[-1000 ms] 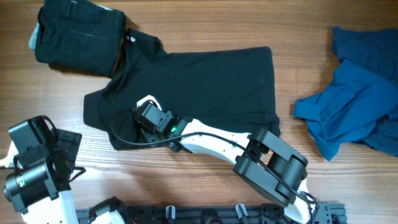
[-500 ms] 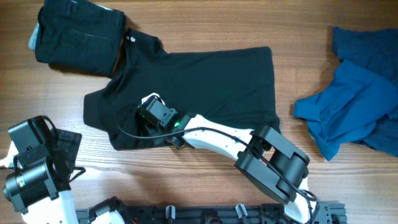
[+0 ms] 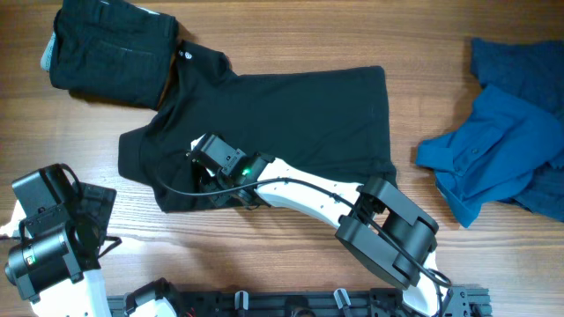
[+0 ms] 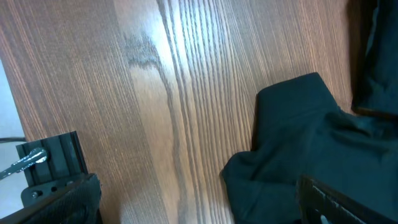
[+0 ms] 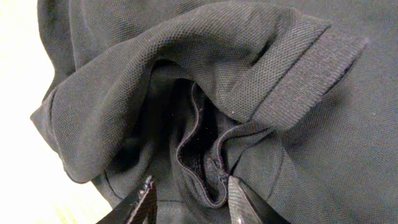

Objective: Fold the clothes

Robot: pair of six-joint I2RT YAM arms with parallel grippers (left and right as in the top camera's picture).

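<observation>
wood-grain table [image 3: 291, 35]: black polo shirt [image 3: 300, 114] mid-frame, folded black garment [image 3: 106, 53] upper left, blue shirts [image 3: 511, 141] right. right gripper [image 5: 189, 199] parted over the bunched sleeve [image 5: 205, 74]; left gripper [image 4: 199, 205] spread wide.

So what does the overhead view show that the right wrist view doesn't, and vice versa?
Overhead only: the whole black shirt spread out, a folded black garment at top left, and blue clothes at right. Right wrist only: a ribbed cuff and bunched fabric lying between the parted fingers of the right end effector. Both: that end effector down on the black shirt.
</observation>
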